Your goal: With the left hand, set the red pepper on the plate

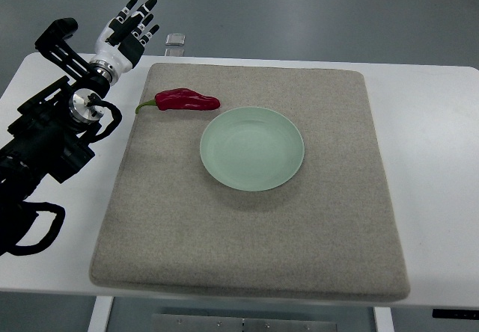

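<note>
One red pepper lies on its side on a grey mat, just beyond the upper-left rim of a pale green plate, close to it but not touching. Its green stem points away from the plate, toward your left arm. Your left hand hovers further out from the plate than the pepper, past the mat's far-left corner over the white table's far edge, well apart from the pepper. Its fingers are spread straight and hold nothing. Your right hand is out of view. Judging by its look, the pepper is light, smooth-skinned and likely slippery, with some give. Grip it across the thick middle of the body, not the thin stem.
</note>
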